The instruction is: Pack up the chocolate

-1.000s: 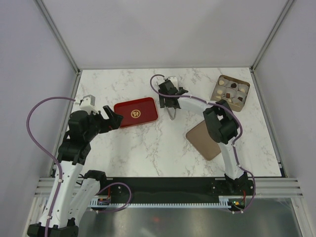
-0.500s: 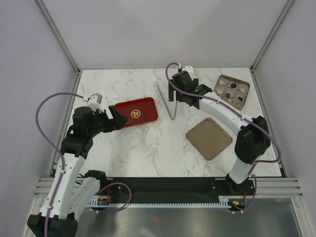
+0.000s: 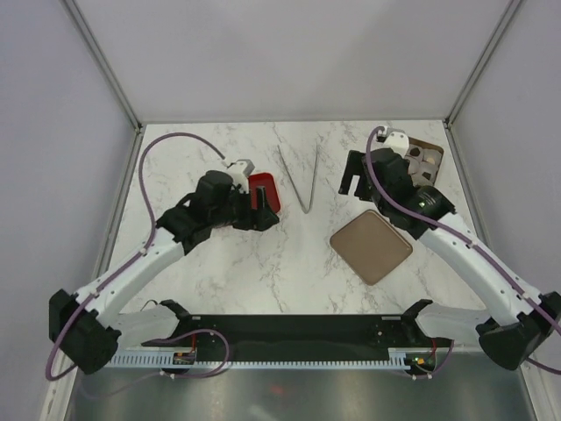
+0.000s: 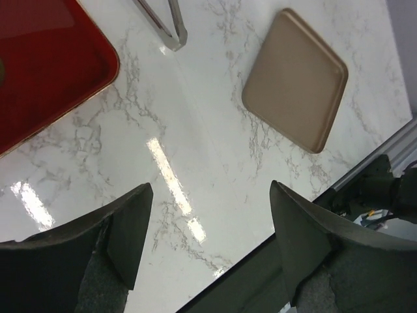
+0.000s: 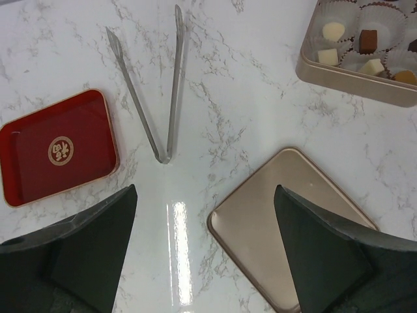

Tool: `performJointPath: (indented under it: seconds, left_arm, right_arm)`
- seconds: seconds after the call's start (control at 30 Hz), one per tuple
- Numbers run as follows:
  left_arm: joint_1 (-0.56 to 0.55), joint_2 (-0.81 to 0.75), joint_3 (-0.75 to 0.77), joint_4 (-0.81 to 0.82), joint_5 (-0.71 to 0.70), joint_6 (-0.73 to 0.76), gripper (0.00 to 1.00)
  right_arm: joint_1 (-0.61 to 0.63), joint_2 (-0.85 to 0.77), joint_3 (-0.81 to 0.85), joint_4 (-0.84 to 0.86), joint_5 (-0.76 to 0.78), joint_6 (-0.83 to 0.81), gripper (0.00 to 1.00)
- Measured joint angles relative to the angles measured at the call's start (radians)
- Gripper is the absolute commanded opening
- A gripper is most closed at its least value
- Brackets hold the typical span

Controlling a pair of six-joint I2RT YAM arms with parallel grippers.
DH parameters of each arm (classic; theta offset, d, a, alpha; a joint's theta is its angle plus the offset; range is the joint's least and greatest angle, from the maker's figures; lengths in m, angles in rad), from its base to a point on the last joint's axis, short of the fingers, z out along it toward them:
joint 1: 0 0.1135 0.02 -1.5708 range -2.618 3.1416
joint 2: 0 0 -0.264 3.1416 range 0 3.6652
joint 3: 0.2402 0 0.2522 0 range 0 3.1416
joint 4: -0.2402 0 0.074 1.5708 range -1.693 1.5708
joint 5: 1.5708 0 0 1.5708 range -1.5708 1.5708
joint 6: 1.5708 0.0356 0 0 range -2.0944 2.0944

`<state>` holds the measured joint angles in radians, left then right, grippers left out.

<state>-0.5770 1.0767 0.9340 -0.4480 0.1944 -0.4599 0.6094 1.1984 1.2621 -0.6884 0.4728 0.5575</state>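
While the left arm stretches out across the marble worktop (image 3: 289, 272), we find the left fingers (image 4: 124, 241) spread wide with nothing between them. They hang over bare marble just beside a corner of the red tray (image 4: 45, 72). From above, that arm hides most of the tray and only its right end shows.

To the right of the tray we see the metal tongs (image 3: 304, 208) lying flat in a V. Their joined end points toward the near edge and their two tips are splayed toward the far side. Nothing touches them.

Further right and nearer to us, the flat brown lid (image 3: 371, 246) rests on the worktop, turned like a diamond and well apart from its box.

The right fingers (image 5: 91, 254) are likewise spread, gripping nothing. They hover above the marble, with the lid's left corner showing between them in the wrist view.

At the far right corner stands the open tan box (image 5: 352, 81). The chocolate (image 5: 333, 30) sits inside it in white paper cups, some pieces cream and at least one dark brown (image 5: 368, 39). From above, the right wrist covers part of the box, so we cannot count the pieces.
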Motion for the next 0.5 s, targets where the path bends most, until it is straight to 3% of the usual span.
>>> performJointPath:
  seconds: [0.13, 0.33, 0.5]
  left_arm:
    - [-0.135, 0.220, 0.110, 0.026, -0.089, 0.005, 0.72]
    - [-0.234, 0.473, 0.274, 0.093, -0.166, 0.035, 0.57]
    - [-0.277, 0.640, 0.386, 0.153, -0.213, 0.074, 0.57]
  right_arm:
    - [0.000, -0.126, -0.046, -0.005, 0.001, 0.008, 0.94]
    - [0.000, -0.310, -0.108, -0.007, 0.014, 0.012, 0.93]
    - [0.000, -0.416, -0.143, -0.010, 0.034, 0.010, 0.93]
